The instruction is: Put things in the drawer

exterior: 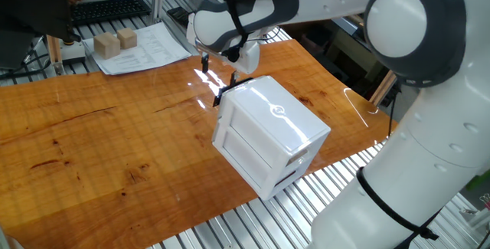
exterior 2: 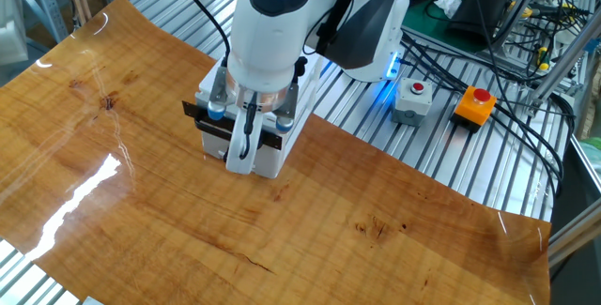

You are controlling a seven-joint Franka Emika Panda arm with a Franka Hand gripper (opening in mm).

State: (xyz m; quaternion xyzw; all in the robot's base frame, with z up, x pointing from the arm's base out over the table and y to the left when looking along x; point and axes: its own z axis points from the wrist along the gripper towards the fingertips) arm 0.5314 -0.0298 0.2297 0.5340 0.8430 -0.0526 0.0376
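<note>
We see the arm reach over the wooden table (exterior: 92,142) with its gripper (exterior: 218,80) pointing down at the far end of the white cabinet (exterior: 276,130). In the one fixed view two dark fingers (exterior: 205,62) hang under the wrist, apart from each other, one well above the table and the other at the cabinet's upper edge, where a black strip sits. In the other fixed view the gripper (exterior 2: 244,150) stands right in front of the cabinet (exterior 2: 286,136), its pale body (exterior 2: 239,155) lying over its face. The jaws stand wide open and hold nothing.

The drawer (exterior: 249,153) shows at the cabinet's far end, by the gripper, flush with the body, so it looks pushed in. A round logo (exterior: 277,111) marks the top.

We cannot find the small cube in either view. Two larger wooden blocks (exterior: 115,42) sit on papers (exterior: 149,50) past the table's far edge, well apart from the cabinet. A keyboard (exterior: 107,8) lies behind them.
</note>
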